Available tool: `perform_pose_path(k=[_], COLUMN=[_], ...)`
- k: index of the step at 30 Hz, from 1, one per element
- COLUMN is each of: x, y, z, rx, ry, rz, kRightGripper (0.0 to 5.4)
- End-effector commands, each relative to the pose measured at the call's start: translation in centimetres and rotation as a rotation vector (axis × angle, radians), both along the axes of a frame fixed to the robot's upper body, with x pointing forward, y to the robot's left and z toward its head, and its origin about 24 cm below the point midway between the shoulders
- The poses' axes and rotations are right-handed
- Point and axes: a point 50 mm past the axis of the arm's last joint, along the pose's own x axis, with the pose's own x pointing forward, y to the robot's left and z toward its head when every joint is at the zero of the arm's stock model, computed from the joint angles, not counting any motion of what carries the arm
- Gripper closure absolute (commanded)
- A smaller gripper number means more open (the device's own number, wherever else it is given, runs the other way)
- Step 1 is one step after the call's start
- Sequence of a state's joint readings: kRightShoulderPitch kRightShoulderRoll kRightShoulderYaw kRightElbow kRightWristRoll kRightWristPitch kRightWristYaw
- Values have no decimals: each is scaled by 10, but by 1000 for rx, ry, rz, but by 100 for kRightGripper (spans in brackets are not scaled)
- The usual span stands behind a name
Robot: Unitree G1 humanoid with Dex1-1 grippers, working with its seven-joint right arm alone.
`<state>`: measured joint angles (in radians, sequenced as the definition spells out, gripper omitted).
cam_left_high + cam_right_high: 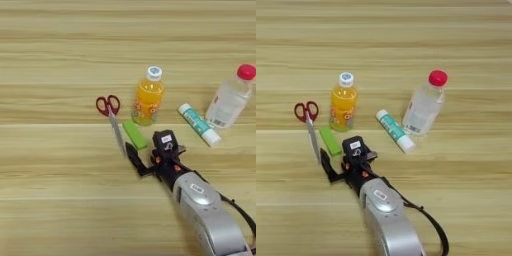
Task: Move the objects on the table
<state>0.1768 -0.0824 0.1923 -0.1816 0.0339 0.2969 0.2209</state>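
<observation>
Two black fingers [150, 146] spread open just below green bar [135, 134], beside juice bottle [148, 97]

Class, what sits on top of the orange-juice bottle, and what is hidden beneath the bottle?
A white cap tops the orange-juice bottle. Beneath it, the table is covered, so nothing there can be seen.

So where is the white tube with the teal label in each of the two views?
Left eye view: the white tube lies right of centre, slanting down to the right.
Right eye view: it lies near the centre.
Shared landmark: in both, it lies between the orange-juice bottle and the clear bottle with a red cap.
</observation>
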Motion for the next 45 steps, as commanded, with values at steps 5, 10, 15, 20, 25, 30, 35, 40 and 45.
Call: perform_pose_path(k=[5,10,15,20,25,30,35,40,45], x=[9,12,16,25,32,41,49,55,61], y=[0,-1,-2,-5,-6,-6,-5,-4,-2], z=[23,25,30,38,42,46,48,51,56], rx=[13,12,7,-5,-7,-13,-20,-24,-19], ry=[-108,-118,-140,-175,-190,-208,-224,-235,-251], rz=[-12,-19,-24,-29,-34,-36,-31,-29,-30], kRightGripper=[2,2,2,2,2,2,2,2,2])
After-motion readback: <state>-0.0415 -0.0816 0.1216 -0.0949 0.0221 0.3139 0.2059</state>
